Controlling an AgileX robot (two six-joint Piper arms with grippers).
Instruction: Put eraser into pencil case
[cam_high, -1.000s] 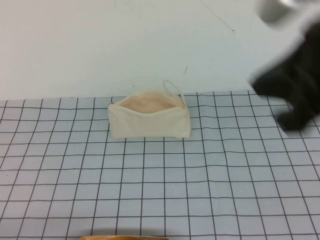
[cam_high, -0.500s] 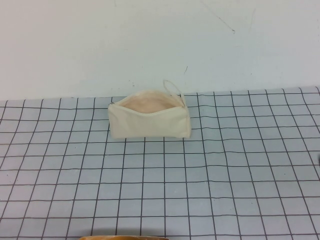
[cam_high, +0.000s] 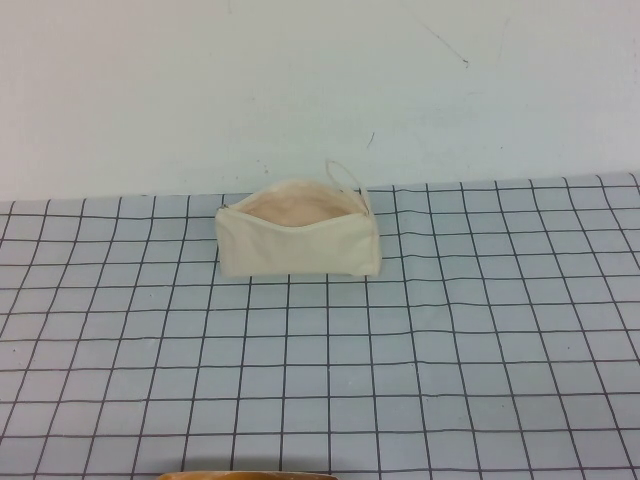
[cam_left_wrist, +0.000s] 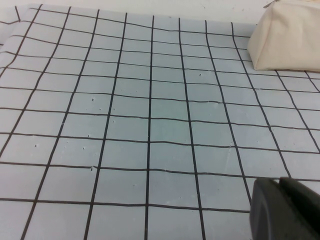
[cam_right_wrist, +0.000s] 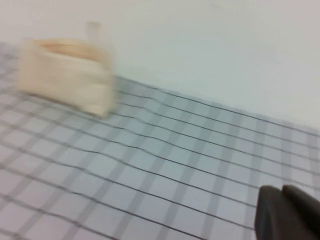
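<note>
The pencil case (cam_high: 297, 242) stands on the checked mat (cam_high: 320, 380), near the mat's far edge and close to the pale wall (cam_high: 320, 80), a little left of the middle in the high view. Its top is unzipped and gapes, showing pinkish-beige lining, and a thin loop strap (cam_high: 345, 178) rises from its right end.

The left gripper (cam_left_wrist: 285, 210) shows only as a dark corner at the edge of the left wrist view (too little to tell how its fingers stand). It hangs low over bare mat, well apart from the pencil case (cam_left_wrist: 287, 35), which sits toward the far side of that picture.

The right gripper (cam_right_wrist: 287, 212) is likewise just a dark lump in the corner of the right wrist view, and its fingers cannot be judged either. The pencil case (cam_right_wrist: 65, 75) appears there blurred, well away from it across the grid lines.

Neither gripper appears in the high view. The eraser is not to be seen in any picture. A thin tan curved edge (cam_high: 245, 474) peeks in at the near border of the high view. No brand, label or writing can be read on anything.
</note>
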